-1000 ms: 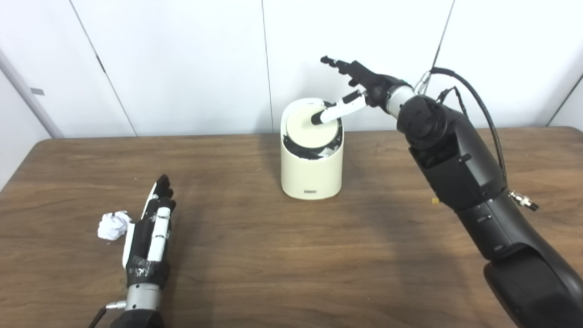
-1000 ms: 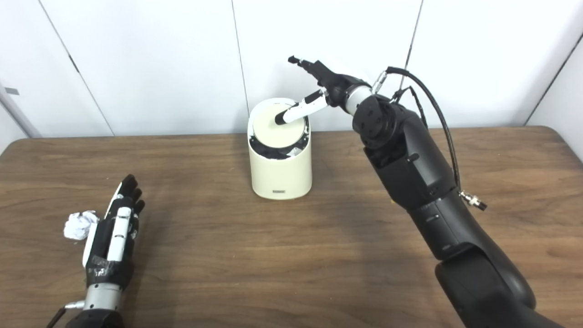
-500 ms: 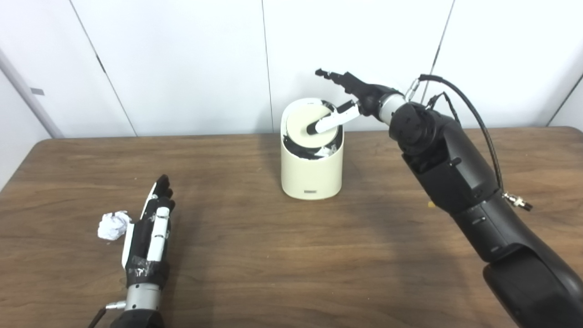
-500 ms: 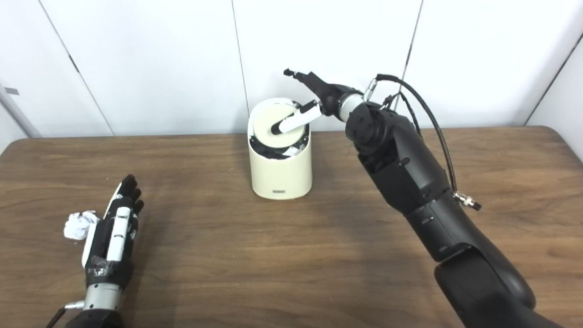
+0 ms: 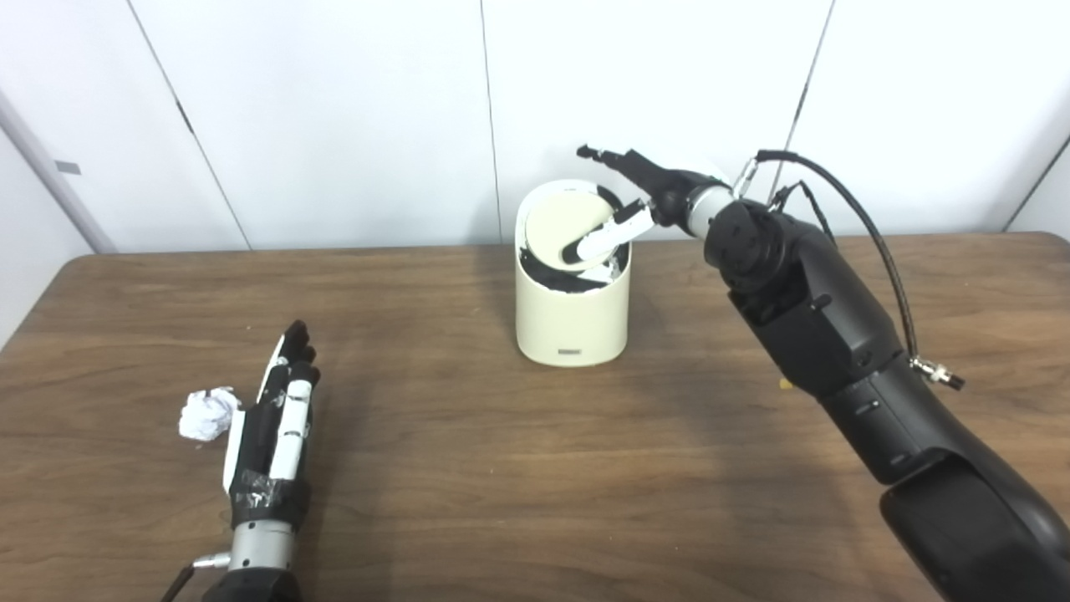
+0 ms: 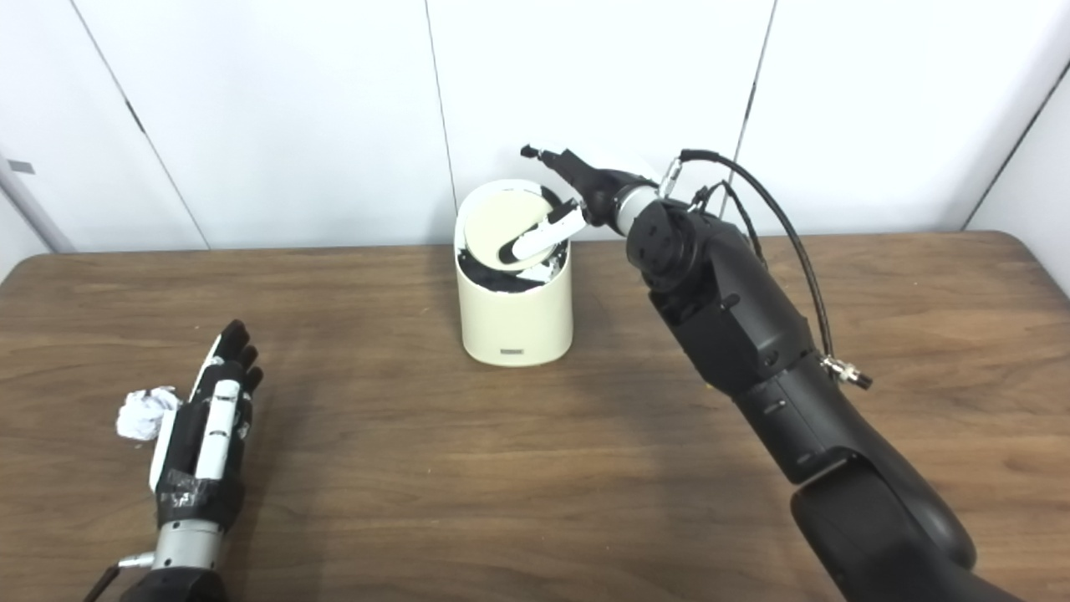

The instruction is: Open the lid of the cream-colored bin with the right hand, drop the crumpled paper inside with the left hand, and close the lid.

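Your right hand (image 5: 639, 188) over cream bin (image 5: 572, 311) at back-centre of surface (image 5: 535, 468): fingers spread, holding nothing, one white finger (image 5: 603, 238) pressing down on round lid (image 5: 567, 227). Lid tilted, right side dipped into bin, dark gap showing at rim. Your left hand (image 5: 272, 426) on its side on surface near left, fingers straight and together, empty. Crumpled paper (image 5: 203, 414) on surface just beside it, left side; can't tell if touching.
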Controlling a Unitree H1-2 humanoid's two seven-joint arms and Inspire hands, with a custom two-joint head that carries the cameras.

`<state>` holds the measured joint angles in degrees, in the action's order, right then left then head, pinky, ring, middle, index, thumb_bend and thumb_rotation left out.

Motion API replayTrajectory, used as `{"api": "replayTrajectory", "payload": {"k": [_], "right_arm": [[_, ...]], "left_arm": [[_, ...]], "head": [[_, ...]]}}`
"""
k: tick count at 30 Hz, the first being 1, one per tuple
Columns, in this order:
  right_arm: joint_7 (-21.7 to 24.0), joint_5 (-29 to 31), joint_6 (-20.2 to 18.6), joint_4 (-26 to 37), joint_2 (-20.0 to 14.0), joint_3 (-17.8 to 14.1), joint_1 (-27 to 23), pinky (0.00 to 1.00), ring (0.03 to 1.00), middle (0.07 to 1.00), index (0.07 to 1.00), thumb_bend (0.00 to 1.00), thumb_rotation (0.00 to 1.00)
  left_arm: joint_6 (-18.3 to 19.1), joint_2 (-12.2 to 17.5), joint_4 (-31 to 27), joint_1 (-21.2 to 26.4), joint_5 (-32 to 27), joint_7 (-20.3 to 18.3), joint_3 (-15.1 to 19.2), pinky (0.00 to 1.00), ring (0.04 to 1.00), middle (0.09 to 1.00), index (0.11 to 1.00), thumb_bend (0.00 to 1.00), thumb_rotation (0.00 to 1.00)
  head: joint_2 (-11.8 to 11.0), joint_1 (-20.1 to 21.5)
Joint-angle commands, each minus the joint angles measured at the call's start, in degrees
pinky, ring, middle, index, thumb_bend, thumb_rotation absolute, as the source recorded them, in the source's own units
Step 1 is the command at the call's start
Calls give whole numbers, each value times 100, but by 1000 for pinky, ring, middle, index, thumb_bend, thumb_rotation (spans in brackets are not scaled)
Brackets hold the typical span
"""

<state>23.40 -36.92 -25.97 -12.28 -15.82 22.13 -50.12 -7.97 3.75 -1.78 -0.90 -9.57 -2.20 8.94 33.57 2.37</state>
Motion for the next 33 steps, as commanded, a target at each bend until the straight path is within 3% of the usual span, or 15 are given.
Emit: {"api": "replayTrajectory", "payload": {"k": [1, 19, 30, 33], "right_arm": [[-156, -47, 159, 78, -39, -27, -183, 901, 945, 946, 937, 910, 416], [-199, -30, 192, -102, -61, 28, -56, 911, 969, 964, 944, 876, 382], [-261, -63, 270, -249, -81, 112, 22, 865, 962, 964, 943, 900, 412], [-272, -23, 286, -223, -95, 82, 32, 903, 980, 975, 950, 892, 422]], "left_arm": [[-66, -166, 290, -195, -8, 26, -78, 1000, 994, 989, 976, 411, 749], [-88, -213, 284, -197, -35, 60, -52, 1000, 990, 985, 967, 439, 727], [-87, -195, 299, -163, -49, 41, -62, 1000, 994, 988, 970, 440, 731], [-98, -189, 319, -157, -23, 38, -73, 1000, 998, 994, 976, 465, 729]], "head": [[9, 4], [47, -2], [27, 11], [20, 12]]}}
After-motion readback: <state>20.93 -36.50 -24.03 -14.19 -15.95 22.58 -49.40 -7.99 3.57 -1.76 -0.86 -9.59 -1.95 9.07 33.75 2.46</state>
